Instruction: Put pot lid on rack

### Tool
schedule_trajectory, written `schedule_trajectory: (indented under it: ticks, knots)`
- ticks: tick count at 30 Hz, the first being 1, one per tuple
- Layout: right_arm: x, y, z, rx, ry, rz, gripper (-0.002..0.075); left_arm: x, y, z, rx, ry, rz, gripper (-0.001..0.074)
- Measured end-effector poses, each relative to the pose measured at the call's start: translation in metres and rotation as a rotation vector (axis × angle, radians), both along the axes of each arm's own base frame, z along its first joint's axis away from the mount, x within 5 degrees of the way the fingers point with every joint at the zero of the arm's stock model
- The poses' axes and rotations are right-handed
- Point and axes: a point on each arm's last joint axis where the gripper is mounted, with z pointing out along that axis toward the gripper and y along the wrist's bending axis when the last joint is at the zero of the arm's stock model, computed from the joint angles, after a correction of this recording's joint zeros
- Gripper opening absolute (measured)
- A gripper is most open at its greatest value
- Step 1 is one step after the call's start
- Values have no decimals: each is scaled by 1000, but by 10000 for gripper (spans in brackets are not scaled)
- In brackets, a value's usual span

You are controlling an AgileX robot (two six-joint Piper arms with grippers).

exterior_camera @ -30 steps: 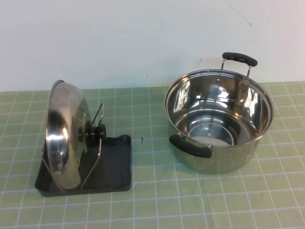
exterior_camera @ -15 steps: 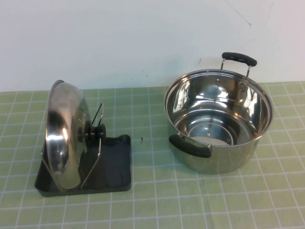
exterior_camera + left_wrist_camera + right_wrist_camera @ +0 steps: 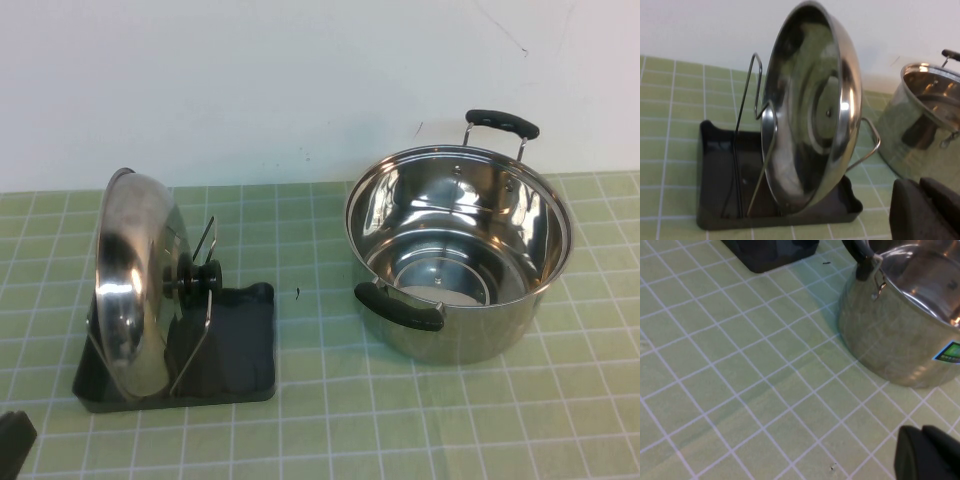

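The round, domed, shiny stainless-steel pot lid [image 3: 135, 285] stands on edge in the small rectangular black rack [image 3: 240, 350], tipped slightly and leaning against the thin upright wire loops [image 3: 752, 90] that rise from the tray. Its black knob [image 3: 205, 278] pokes out sideways toward the pot, passing between the wires. From my left wrist camera I see the lid's hollow mirrored underside, with its lower rim resting down in the tray.

To the right of the rack, apart from it, sits the deep stainless-steel pot [image 3: 460, 250] with two black handles, one facing the near side and one at the far side by the white wall [image 3: 300, 80]. The pot is open. On its outer wall, seen from my right wrist camera, is a small blue and green sticker [image 3: 949, 351]; I cannot read its writing.

Everything rests on the light green tabletop [image 3: 330, 420] with its white grid lines.

My left tool [image 3: 927, 207] is raised high above the near left corner of the tabletop, just beside the rack, fully closed and holding nothing. My right tool [image 3: 927, 452] hovers over the tabletop near the pot, also fully closed and empty.
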Motion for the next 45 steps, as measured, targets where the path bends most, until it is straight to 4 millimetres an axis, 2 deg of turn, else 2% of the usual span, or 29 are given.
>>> schedule_trajectory:
  ticks: [9,20,28,32,35,39,45]
  knots:
    - [0,0,0,-2,4,-3,-1,1,-1,-17,0,69,-17,-1]
    - [0,0,0,-2,2,-3,-1,0,-1,-21,3,75,-18,-1]
    - [0,0,0,-2,2,-3,-1,4,18,-36,317,-104,136,-1]
    - [0,0,0,-2,2,-3,-1,-3,20,-51,369,-166,155,-1]
    - [0,0,0,-5,1,-1,-1,-4,21,-66,407,-151,156,-1]
    - [0,-1,0,-7,0,-1,-1,-4,23,-83,390,-62,167,-1]
    - [0,-1,0,-7,0,-1,-1,-5,25,-86,285,-11,208,-1]
